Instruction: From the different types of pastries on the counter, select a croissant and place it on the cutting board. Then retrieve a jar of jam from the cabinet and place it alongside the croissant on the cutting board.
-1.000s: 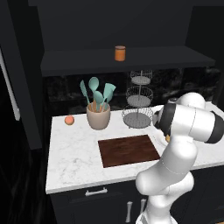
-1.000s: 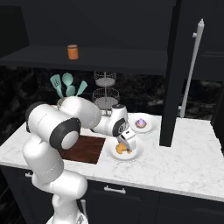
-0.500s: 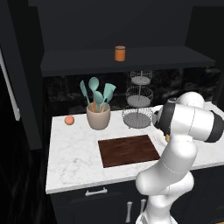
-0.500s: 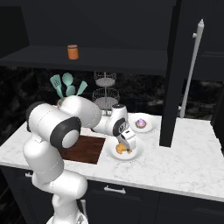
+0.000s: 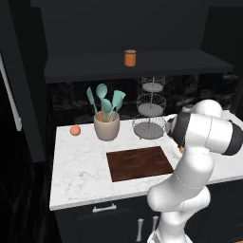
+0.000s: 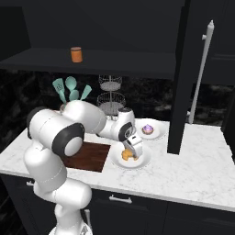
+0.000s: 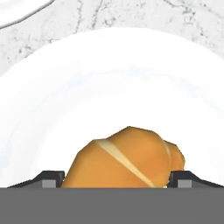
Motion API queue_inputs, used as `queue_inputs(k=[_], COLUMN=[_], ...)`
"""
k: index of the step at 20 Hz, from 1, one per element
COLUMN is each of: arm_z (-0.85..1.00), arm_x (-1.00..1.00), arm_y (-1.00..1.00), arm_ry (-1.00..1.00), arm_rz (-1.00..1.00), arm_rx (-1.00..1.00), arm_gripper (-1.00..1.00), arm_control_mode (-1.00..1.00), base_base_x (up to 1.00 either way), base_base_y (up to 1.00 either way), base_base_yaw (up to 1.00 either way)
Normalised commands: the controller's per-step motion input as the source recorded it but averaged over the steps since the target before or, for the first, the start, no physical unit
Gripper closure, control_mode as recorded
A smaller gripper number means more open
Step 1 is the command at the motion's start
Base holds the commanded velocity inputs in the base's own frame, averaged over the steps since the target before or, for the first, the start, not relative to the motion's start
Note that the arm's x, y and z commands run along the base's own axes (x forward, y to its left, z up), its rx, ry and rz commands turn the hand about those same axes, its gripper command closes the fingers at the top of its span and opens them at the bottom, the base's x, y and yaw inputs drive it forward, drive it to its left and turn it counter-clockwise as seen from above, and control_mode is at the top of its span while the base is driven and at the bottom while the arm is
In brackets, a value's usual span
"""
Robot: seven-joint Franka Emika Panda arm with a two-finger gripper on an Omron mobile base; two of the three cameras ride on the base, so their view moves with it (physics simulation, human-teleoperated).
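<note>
The golden croissant [image 7: 124, 157] is just over a white plate [image 7: 113, 78] on the marble counter [image 6: 193, 170]. My gripper [image 7: 118, 179] is closed on it, one dark fingertip [image 7: 50, 178] on each side of the pastry. From the right base view the gripper [image 6: 131, 152] holds the croissant [image 6: 125, 156]. The dark brown cutting board [image 6: 89, 156] lies left of that plate. The orange jar of jam [image 5: 130, 57] stands on the black cabinet's shelf [image 5: 95, 64]. A round purple-topped pastry [image 6: 148, 129] sits on a second plate behind.
A beige pot of teal utensils [image 5: 107, 126] and a wire tiered stand [image 5: 151, 114] stand behind the cutting board [image 5: 138, 163]. A peach-coloured fruit [image 5: 75, 130] lies at the counter's back left. A black upright panel [image 6: 180, 92] rises right of the plates.
The hand has risen a little with the croissant. The jaws stay equally wide, and nothing else has moved.
</note>
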Motion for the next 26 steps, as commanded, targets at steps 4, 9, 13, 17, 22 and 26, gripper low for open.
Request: queue_inputs(k=[4, 9, 13, 17, 22, 26], arm_z=[0.48, 0.37, 0.22, 0.0, 0.03, 0.02], arm_x=[0.13, 0.04, 0.0, -0.09, -0.22, -0.36], arm_y=[-0.05, -0.02, 0.01, 0.11, 0.24, 0.29], arm_ry=[0.07, 0.04, 0.0, -0.01, -0.01, -0.02], arm_rz=[0.0, -0.01, -0.04, 0.0, 0.0, 0.0], arm_rx=[0.01, 0.01, 0.0, 0.0, 0.0, 0.0], arm_gripper=[1.0, 1.0, 1.0, 1.0, 1.0, 1.0], arm_control_mode=[-1.0, -1.0, -1.0, -1.0, -1.0, -1.0], base_base_x=[0.0, 0.0, 0.0, 0.0, 0.0, 0.0], base_base_y=[0.0, 0.0, 0.0, 0.0, 0.0, 0.0], base_base_yaw=[0.0, 0.0, 0.0, 0.0, 0.0, 0.0])
